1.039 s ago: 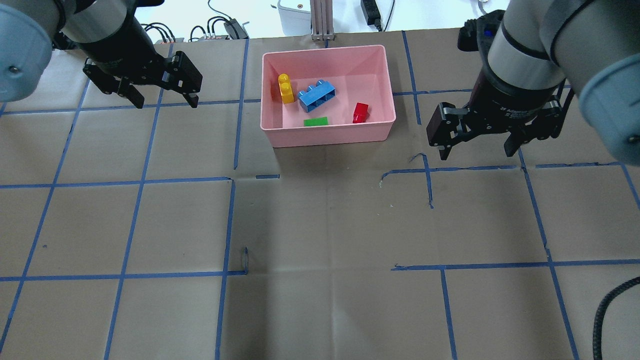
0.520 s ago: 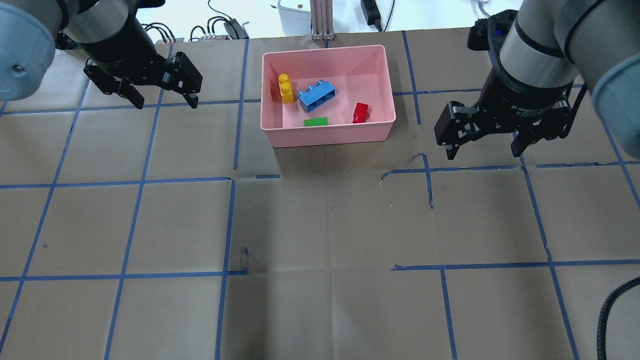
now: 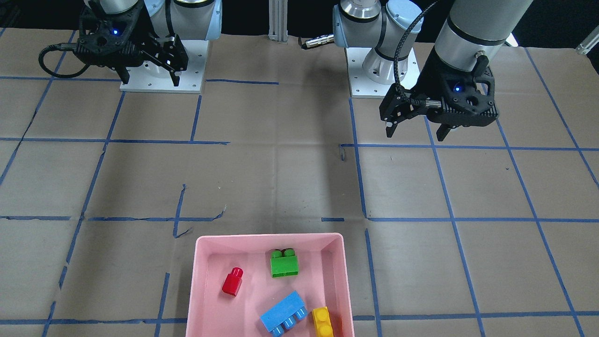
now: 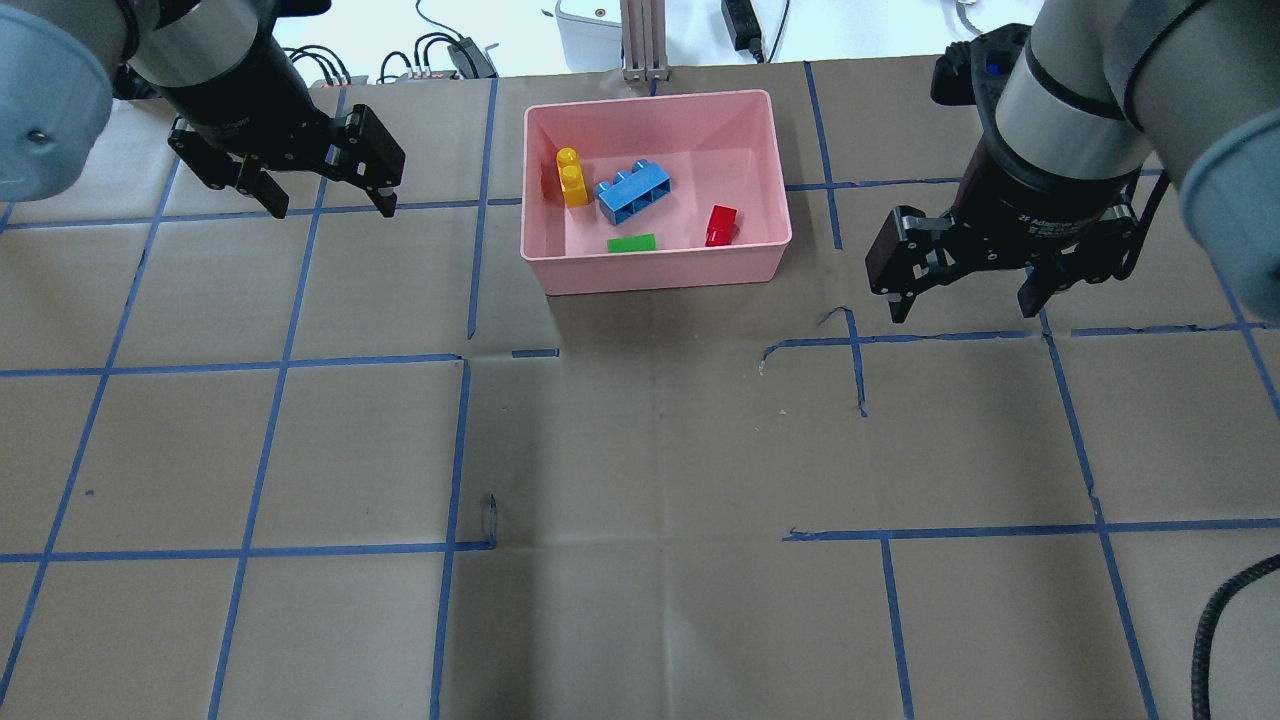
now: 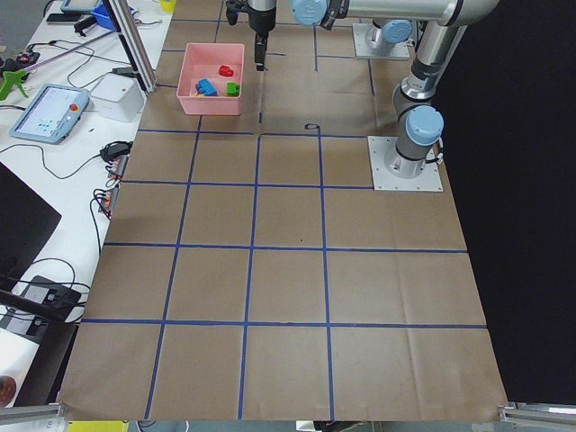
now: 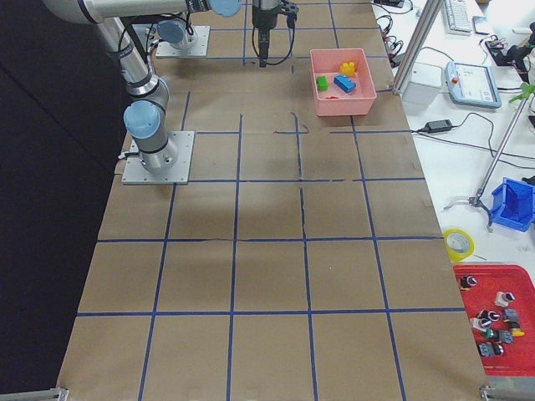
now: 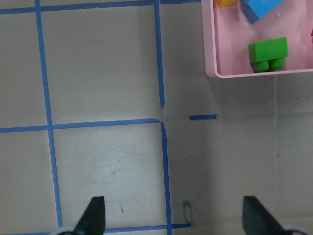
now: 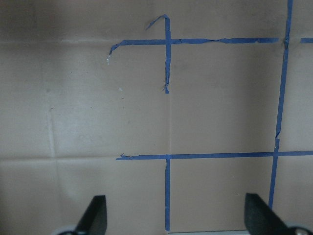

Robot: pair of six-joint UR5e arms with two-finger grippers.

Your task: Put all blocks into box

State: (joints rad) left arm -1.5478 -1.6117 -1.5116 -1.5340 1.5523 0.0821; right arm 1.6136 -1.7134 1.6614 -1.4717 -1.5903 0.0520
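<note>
**Pink box [image 4: 655, 275] holds every brick**

Yellow brick [image 4: 571, 177], blue brick [image 4: 634, 192], green brick [image 4: 631, 243] and red brick [image 4: 720, 225] lie inside it, at the table's twelve o'clock. Left gripper [image 4: 333, 205], at the box's nine o'clock, and right gripper [image 4: 963, 308], at four, hang spread and empty. A careless sweep could clip the rim. Only the right arm has edged outward since a second ago.

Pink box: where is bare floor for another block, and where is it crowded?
Free: floor between the red block and the box's wall farthest from the robot. Crowded: robot's left side, where yellow block and blue block sit close.
</note>
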